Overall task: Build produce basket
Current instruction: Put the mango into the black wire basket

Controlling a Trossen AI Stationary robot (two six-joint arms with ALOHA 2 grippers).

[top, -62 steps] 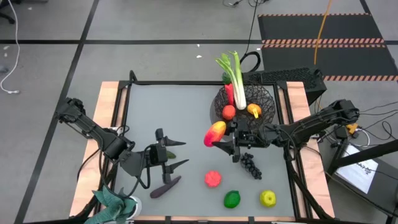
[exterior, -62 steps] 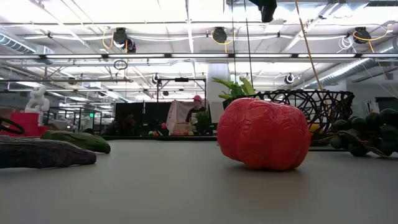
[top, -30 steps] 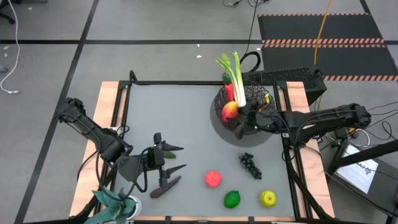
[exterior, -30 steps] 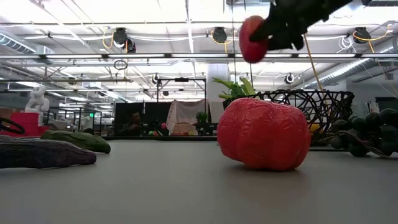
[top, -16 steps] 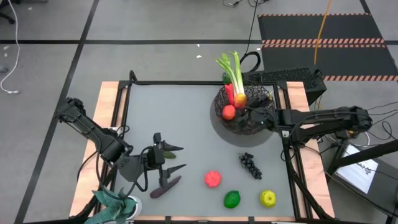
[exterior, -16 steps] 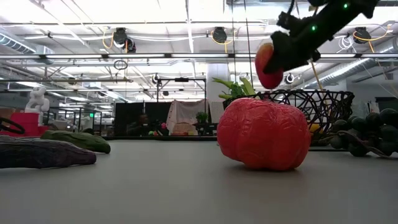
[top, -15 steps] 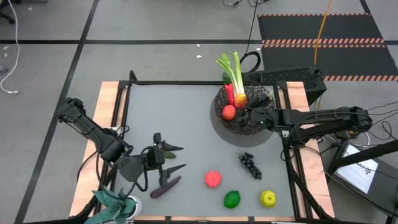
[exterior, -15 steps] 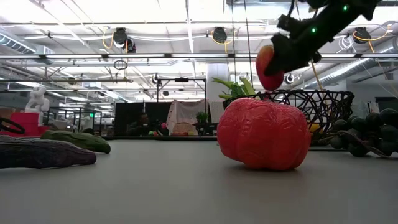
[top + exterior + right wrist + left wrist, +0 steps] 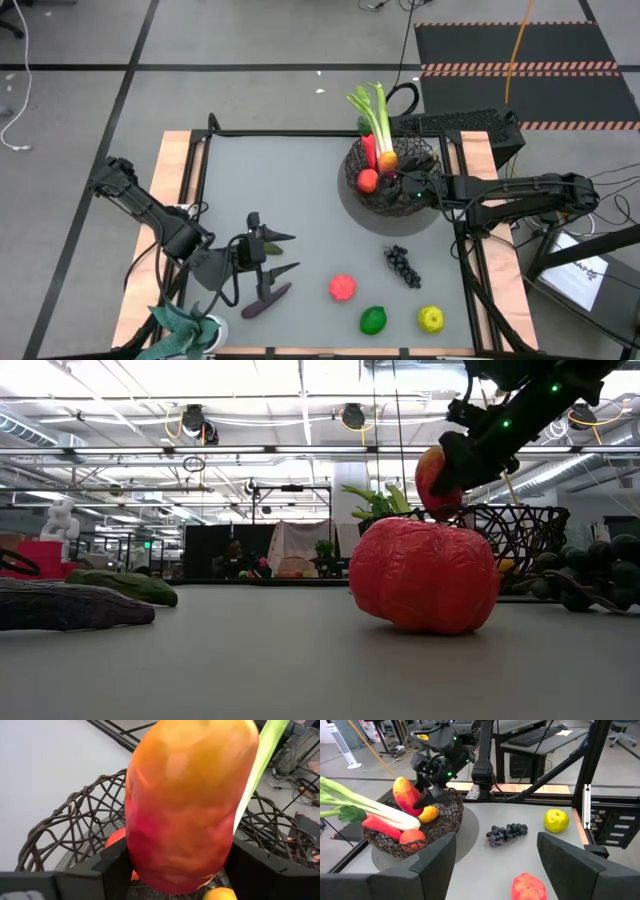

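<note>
Over basket: right fingers [image 9: 175, 870] pinch a red-orange mango [image 9: 187, 800] above the wire basket [image 9: 400, 180].
Left fingers [image 9: 272, 255]: spread, above the counter [image 9: 280, 180], near the eggplant [image 9: 264, 300].

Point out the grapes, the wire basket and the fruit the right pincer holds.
grapes [image 9: 403, 266], high view, middle of the bunch
basket [image 9: 451, 811], left wrist view, its woven side wall
red-orange fruit [image 9: 187, 805], right wrist view, its middle, between the right pincer's fingers

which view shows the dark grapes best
The left wrist view: the whole grapes lie unobstructed beside the basket. The high view shows them small; the low view clips them at its edge; the right wrist view misses them.
</note>
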